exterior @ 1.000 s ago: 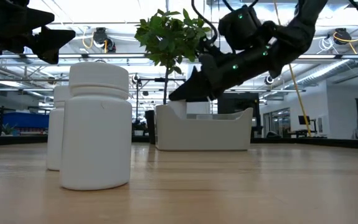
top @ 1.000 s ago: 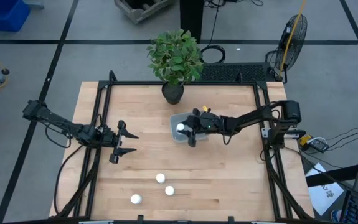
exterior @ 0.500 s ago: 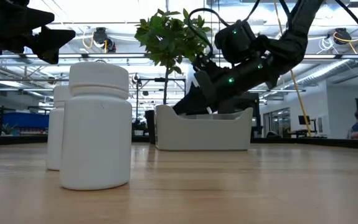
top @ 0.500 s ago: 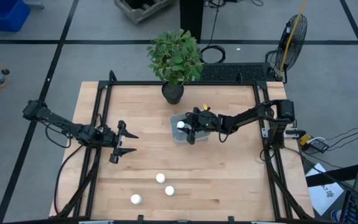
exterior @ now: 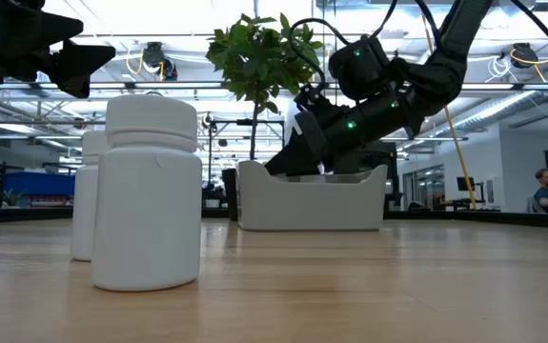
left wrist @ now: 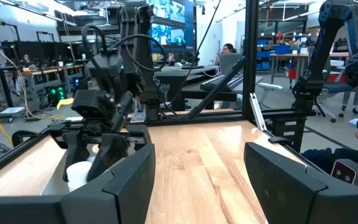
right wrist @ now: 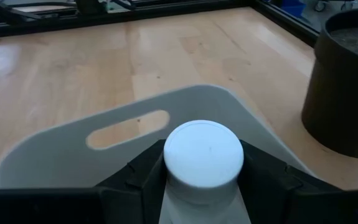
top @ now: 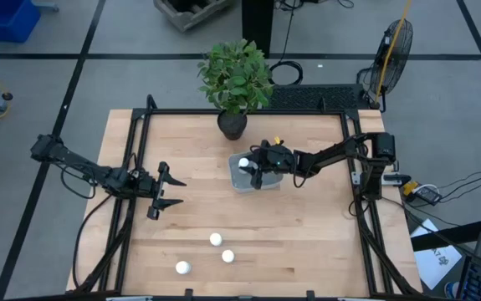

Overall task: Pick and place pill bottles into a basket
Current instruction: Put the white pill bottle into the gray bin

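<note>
White and round-capped, a pill bottle (right wrist: 203, 155) sits clamped between the two dark fingers of my right gripper (top: 251, 171), held just over the pale grey basket (top: 238, 181) that stands on the wooden table (top: 307, 226) near the dark plant pot (top: 232, 125). Three more pill bottles (top: 215, 240) stand in a loose cluster near the table's front edge, well apart from the basket. My left gripper (top: 166, 191) hangs over the table's left side with its fingers spread and holding nothing.
</note>
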Tool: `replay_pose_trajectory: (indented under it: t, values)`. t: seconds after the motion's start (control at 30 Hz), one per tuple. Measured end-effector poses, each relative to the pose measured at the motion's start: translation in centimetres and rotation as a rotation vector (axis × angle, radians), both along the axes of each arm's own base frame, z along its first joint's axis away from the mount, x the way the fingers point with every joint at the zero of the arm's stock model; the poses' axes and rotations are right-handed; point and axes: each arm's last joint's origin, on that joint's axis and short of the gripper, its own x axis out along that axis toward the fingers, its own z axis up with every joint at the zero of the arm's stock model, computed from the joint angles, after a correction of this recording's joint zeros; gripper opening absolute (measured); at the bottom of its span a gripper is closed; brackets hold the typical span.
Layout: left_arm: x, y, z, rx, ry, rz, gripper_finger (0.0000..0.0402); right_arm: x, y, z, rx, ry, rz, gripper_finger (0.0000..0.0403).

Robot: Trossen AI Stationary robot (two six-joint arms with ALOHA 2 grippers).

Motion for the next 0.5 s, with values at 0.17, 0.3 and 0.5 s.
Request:
replay_pose_trajectory:
  t: [0.17,0.3,0.5]
  values:
    - [0.00,0.00,0.01,0.000,-0.001,0.000,0.0251,-0.04,0.00,-0.09,0.003,0.010,0.002,0.0162]
    - [0.00,0.00,0.01,0.000,-0.001,0.000,0.0251,-0.05,0.02,-0.11,0.001,0.013,0.004,0.0164]
    - [0.00,0.00,0.00,0.000,0.000,0.000,0.0251,-0.08,0.06,-0.19,-0.017,0.027,0.014,0.0184]
